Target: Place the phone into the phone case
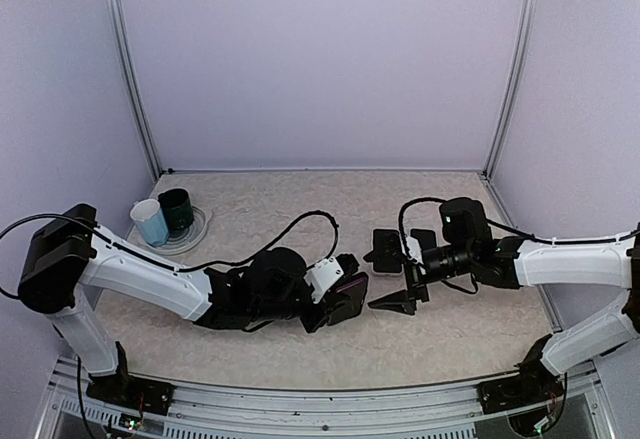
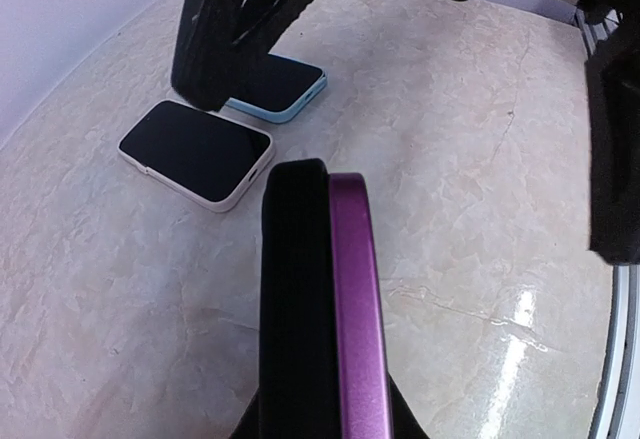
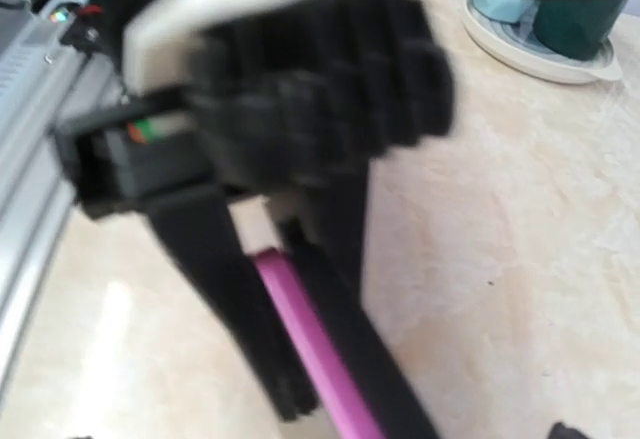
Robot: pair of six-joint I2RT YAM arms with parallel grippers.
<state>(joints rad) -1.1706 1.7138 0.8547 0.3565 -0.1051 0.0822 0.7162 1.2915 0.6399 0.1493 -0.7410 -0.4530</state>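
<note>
Well, your glossy, beige-marbled tabletop [image 1: 300, 199] sits inside plain lilac walls [image 1: 320, 59]. Nearest you, the left gripper [image 1: 340, 294] pinches a slim black phone [image 2: 295, 309] with a purple edge, held edgewise. Beyond, the right gripper [image 1: 385, 281] is spread wide near a white-cased phone [image 2: 195, 151] and a blue-cased phone [image 2: 285, 84], both flat and round-cornered

Our left arm [image 1: 140, 275] and right arm [image 1: 575, 259] are white tubes with black joint housings; the left gripper [image 1: 348, 294] is ribbed black, white-capped, a black cable [image 1: 305, 216] looping at its twelve o'clock.
</note>
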